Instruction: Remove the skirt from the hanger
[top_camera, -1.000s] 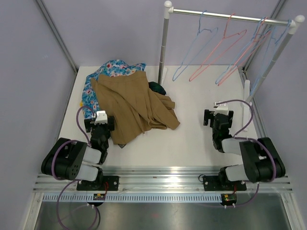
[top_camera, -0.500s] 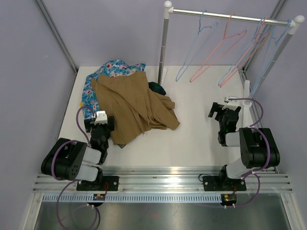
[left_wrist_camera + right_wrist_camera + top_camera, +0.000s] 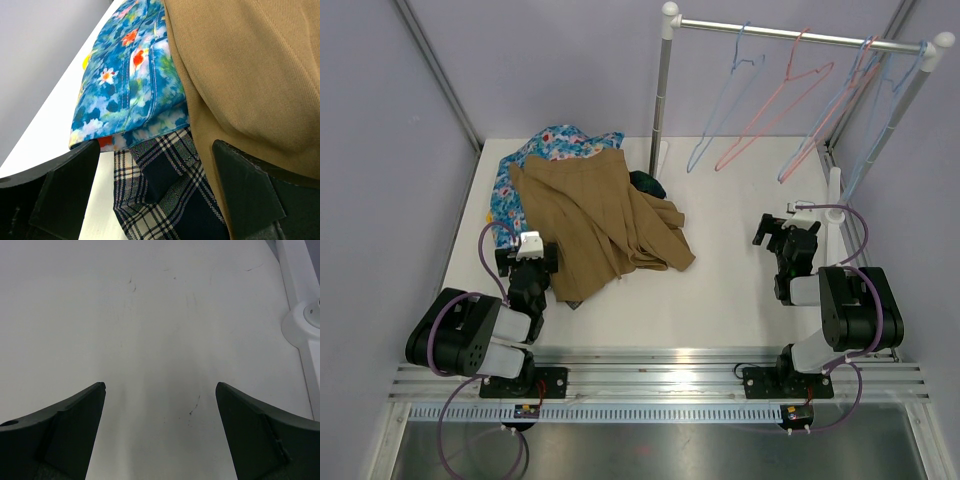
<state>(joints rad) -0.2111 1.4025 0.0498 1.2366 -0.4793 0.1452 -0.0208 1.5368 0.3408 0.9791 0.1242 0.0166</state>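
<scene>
left gripper (image 3: 156, 146): jaws spread wide, nothing between them. it sits low on the table at the near-left edge of the clothes heap. just ahead of its fingers (image 3: 65, 190) lies a navy-and-white tartan garment (image 3: 160, 195). the tartan is tucked under a blue floral garment (image 3: 130, 85) on the left and the tan skirt (image 3: 250, 75) on the right. the skirt's twill weave shows plainly up close.

right gripper (image 3: 160, 386): jaws spread wide, holding nothing, over bare white table (image 3: 160, 315) with faint scuff marks. the white foot of the clothes rack (image 3: 302, 325) is at its far right.

further out: the skirt lies in a rumpled, pleated heap on the left half of the table, on top of the floral piece and off any hanger. the light-blue wire hanger (image 3: 720, 108) hangs bare at the left end of the rail (image 3: 800, 36), well apart from the skirt. pink hangers (image 3: 770, 108) and more blue ones hang along the rail to the right.
</scene>
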